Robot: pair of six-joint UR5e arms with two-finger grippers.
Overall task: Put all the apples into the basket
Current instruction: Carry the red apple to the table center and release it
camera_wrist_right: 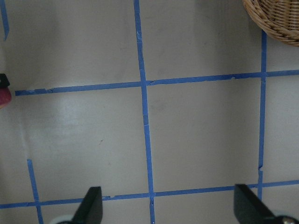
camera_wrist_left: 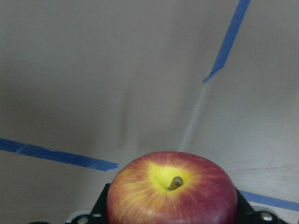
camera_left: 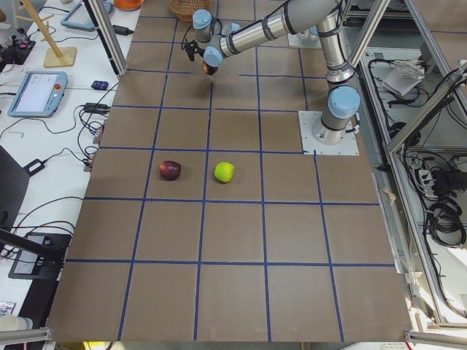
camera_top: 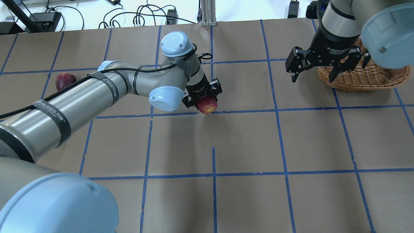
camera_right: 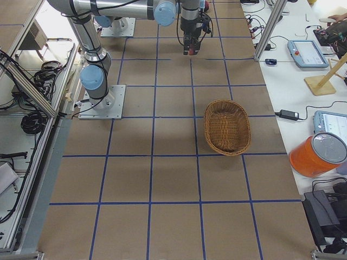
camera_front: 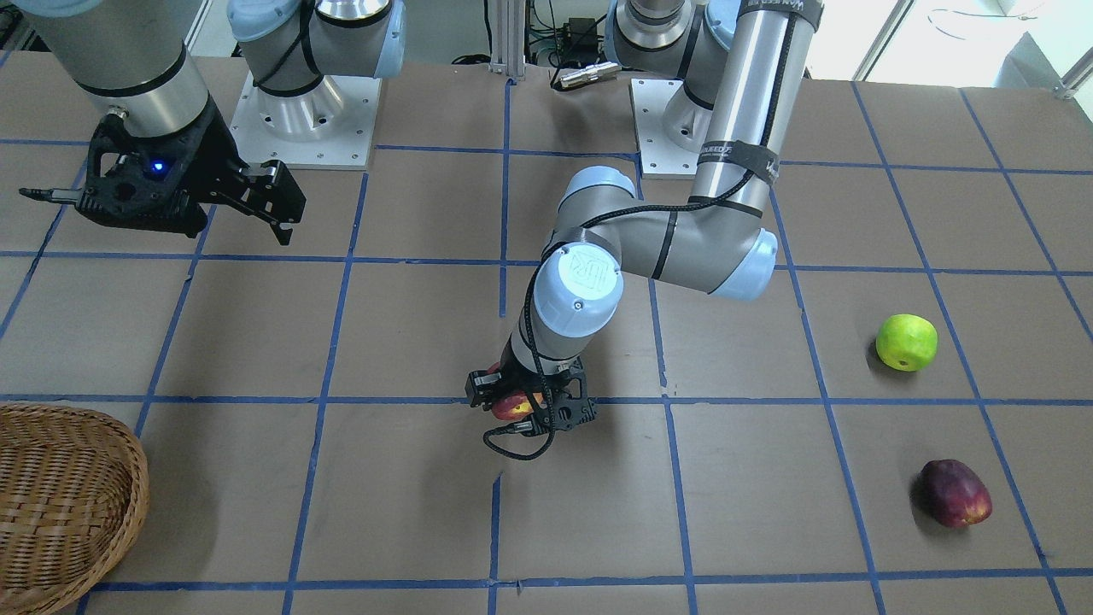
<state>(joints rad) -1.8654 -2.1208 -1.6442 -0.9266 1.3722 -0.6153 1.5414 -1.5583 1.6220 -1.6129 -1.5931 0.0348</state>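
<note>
My left gripper [camera_top: 203, 97] is shut on the red apple with a yellow patch [camera_top: 207, 104], over the middle of the table. The left wrist view shows that apple [camera_wrist_left: 172, 193] stem up between the jaws. The lime green apple [camera_front: 907, 342] and the dark maroon apple [camera_front: 956, 493] lie on the table on my left side, apart from each other. In the overhead view the left arm hides the green one, while the maroon apple [camera_top: 65, 81] shows. The wicker basket [camera_top: 362, 79] stands at the far right. My right gripper [camera_top: 312, 77] hangs open and holds nothing, just left of the basket.
Brown paper with a grid of blue tape [camera_top: 213, 174] covers the table. Both arm bases [camera_front: 303, 120] stand at the robot's edge. Tablets, cables and an orange container [camera_right: 317, 154] lie on a side bench beyond the far edge.
</note>
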